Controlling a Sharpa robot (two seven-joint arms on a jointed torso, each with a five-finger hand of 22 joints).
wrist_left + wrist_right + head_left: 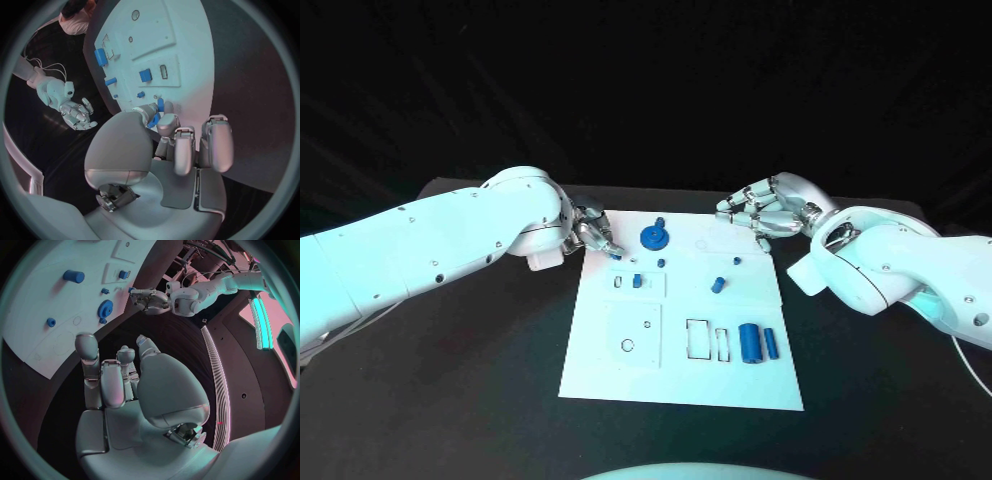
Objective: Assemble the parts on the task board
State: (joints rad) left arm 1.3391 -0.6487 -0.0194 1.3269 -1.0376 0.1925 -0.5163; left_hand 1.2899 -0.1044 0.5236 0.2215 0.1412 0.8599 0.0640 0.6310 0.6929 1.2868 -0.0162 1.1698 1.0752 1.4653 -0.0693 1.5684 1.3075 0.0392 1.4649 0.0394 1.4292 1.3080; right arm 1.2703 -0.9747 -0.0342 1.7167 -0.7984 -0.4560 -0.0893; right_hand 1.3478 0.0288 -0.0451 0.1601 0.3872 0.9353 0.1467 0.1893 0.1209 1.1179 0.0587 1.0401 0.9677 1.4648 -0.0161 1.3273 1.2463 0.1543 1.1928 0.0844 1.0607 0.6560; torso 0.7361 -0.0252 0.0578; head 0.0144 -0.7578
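We log the task board (682,370) lying flat in the middle of the black surface (473,380), with the job, by our reading, only partly done. A blue gear (653,238) sits near the board's far edge, a small blue block (636,281) is in the recess left of centre, a short blue peg (718,284) stands right of centre, and two blue cylinders (759,343) lie side by side toward the near right corner. Beside them two outlined rectangular slots (698,339) look unfilled, as does a round hole (627,345) in the near left panel, so we judge several placements remain. The left hand (589,235) is at the board's far left corner; in the left wrist view it pinches a small blue part (154,119) between thumb and fingertip, right over the board's edge. The right hand (764,212) hovers off the far right corner, fingers loosely curled and apart, holding nothing we can see. We cannot tell whether the pinched part touches the board, nor its shape, since the fingers cover most of it. Whether the gear and peg are fully seated is also unclear.
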